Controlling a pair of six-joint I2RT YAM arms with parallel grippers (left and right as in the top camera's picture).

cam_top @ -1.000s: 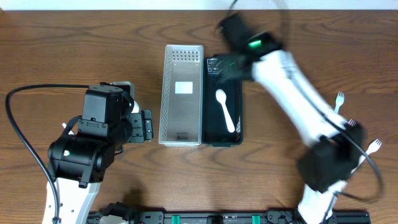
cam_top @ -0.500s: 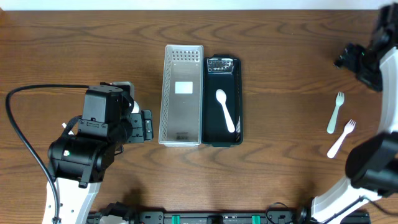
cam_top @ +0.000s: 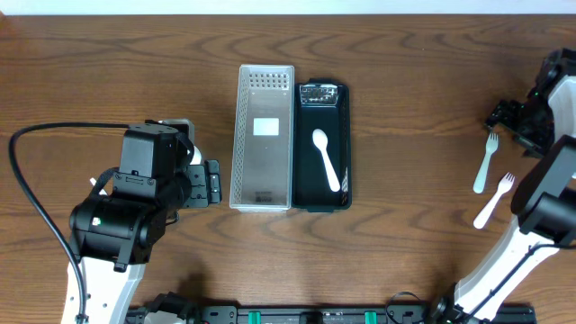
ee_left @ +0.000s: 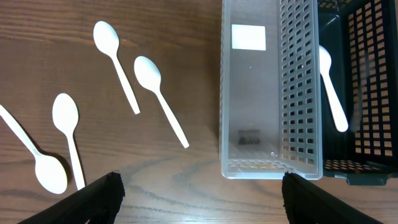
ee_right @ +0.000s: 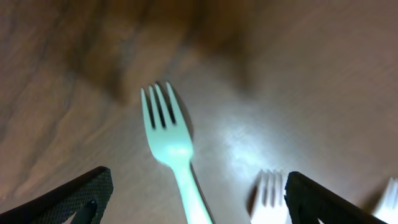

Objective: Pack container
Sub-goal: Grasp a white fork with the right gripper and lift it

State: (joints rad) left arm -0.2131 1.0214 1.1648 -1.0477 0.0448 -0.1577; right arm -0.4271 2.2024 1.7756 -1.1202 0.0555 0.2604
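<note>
Right gripper (ee_right: 194, 198), fingers apart and empty, hovers over 1 fork (ee_right: 166, 140) at 3 o'clock from the black tray (cam_top: 310, 180); pickup step, apparently needing descent, then closure.

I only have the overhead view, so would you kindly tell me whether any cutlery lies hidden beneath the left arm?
Observer: Yes, the left wrist view shows four white spoons lying left of the clear basket.
Operator: Thank you; is the right gripper holding anything?
Observer: No, in the right wrist view the right gripper has its jaws open and empty, aimed at a fork.
Operator: I count two forks there; is that all?
Observer: No, the right wrist view shows the tines of two more forks beside that one, so three.
</note>
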